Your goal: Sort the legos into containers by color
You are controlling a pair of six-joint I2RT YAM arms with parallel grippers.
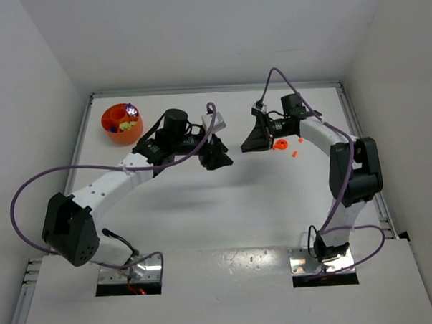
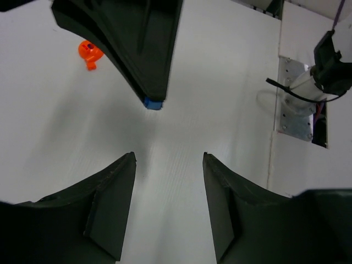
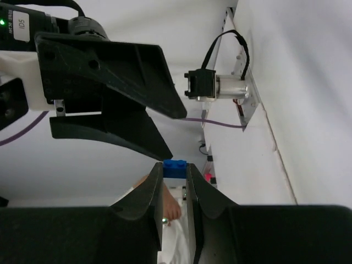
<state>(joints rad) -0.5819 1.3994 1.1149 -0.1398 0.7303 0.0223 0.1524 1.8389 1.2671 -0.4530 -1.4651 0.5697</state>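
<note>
- You are looking at a white table (image 1: 225, 212), which is carrying both arm bases at its near edge.
- The left arm (image 1: 109, 184) is reaching from its base toward the middle of the table. The right arm (image 1: 352, 170) is rising from its base, then bending inward. The two grippers are facing each other near the middle, close together.
- The orange bowl (image 1: 117, 138) is sitting near the table's far left corner, well apart from both grippers. It is holding several sorted pieces, among them a purple brick (image 1: 131, 110) and yellow-green bricks (image 1: 127, 126).
- The left gripper (image 2: 168, 157) is standing with its fingers apart. Only bare table is showing between them. It is pointing at the tip of the other gripper.
- The right gripper (image 3: 175, 171) is clamping its fingers on the blue brick (image 3: 175, 166). It is pinching the brick by its sides at the very fingertips, so one end is poking out past them.
- That blue brick is sitting between the two grippers. In the left wrist view you are seeing a clear gap between it and the left fingers.
- A few orange bricks (image 1: 280, 143) are lying loose on the table just beside the right gripper, on the side toward its own arm.
</note>
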